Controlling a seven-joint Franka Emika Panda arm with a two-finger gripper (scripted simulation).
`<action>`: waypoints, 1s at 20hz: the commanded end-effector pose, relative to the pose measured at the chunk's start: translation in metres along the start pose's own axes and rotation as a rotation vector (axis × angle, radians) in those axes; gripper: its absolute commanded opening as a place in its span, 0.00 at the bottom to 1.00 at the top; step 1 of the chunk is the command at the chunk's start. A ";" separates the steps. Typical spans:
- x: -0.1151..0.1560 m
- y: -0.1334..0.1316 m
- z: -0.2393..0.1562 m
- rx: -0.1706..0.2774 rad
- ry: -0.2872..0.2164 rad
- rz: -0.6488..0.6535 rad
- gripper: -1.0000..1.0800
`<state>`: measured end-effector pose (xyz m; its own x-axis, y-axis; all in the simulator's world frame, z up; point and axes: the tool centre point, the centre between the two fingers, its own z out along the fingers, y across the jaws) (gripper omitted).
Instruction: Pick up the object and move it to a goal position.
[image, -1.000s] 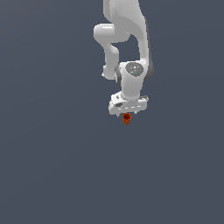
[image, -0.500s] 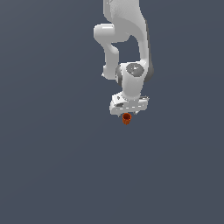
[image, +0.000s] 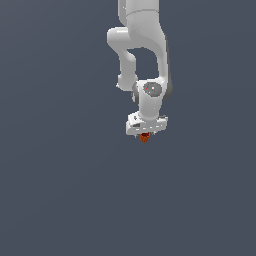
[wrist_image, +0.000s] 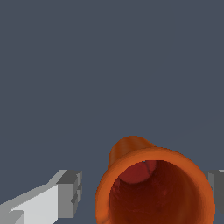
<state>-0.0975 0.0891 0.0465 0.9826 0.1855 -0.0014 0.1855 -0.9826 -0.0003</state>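
Note:
The object (image: 145, 137) is a small orange-red cup-like piece that shows just under the white gripper (image: 145, 132) in the exterior view. In the wrist view the object (wrist_image: 153, 183) is large, its hollow mouth facing the camera and its narrower end pointing away. The gripper (wrist_image: 144, 186) straddles it: one grey fingertip (wrist_image: 70, 192) stands beside the rim with a thin strip of background between them, and the other fingertip (wrist_image: 217, 183) sits at the opposite rim at the picture's edge. The fingers are spread and open around the object.
The white arm (image: 142, 45) comes down from the exterior view's upper middle. Around it there is only a plain dark grey-blue surface, with no other objects or edges in view.

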 end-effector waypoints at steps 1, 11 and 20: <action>0.000 0.000 0.006 0.000 0.001 0.000 0.96; 0.001 0.000 0.008 0.000 0.001 0.000 0.00; 0.002 0.000 0.001 0.000 0.002 0.000 0.00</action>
<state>-0.0964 0.0892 0.0424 0.9826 0.1855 -0.0007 0.1855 -0.9826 0.0001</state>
